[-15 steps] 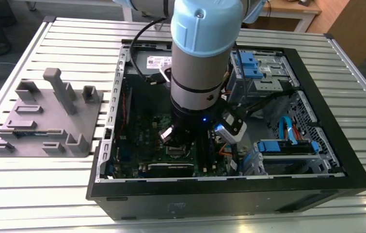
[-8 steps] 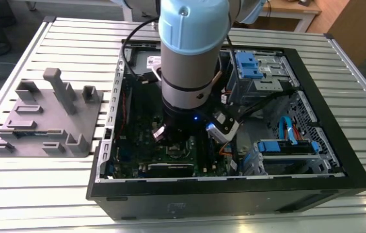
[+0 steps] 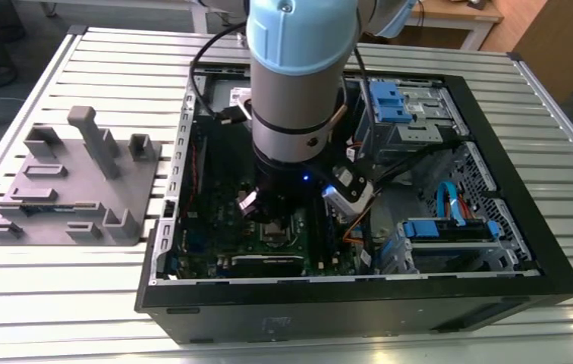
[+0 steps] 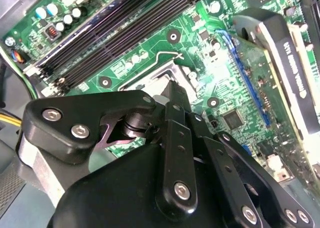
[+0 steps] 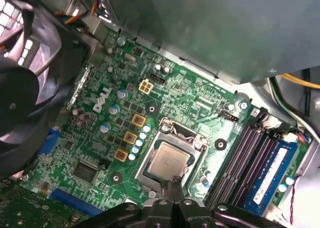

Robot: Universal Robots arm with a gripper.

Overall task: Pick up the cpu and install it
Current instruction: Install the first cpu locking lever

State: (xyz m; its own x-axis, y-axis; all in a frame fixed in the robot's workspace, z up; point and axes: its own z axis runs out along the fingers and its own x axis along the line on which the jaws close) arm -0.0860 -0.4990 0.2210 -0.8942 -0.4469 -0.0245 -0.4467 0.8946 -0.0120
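Hovering low inside the open computer case (image 3: 509, 227), gripper (image 5: 172, 185) has its black fingertips pressed together, empty, just beside the cpu (image 5: 169, 160). Cpu, flat silvery square, sits in the metal socket frame (image 5: 172, 133) on the green motherboard (image 5: 105, 138). Black memory slots (image 5: 240, 153) beside. Farther off, grey plastic fixture (image 3: 68, 189) on slatted table (image 3: 43, 303).

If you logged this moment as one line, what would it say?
arm: inside the computer case | cpu: seated in its socket | pincer: shut, empty, right by the cpu
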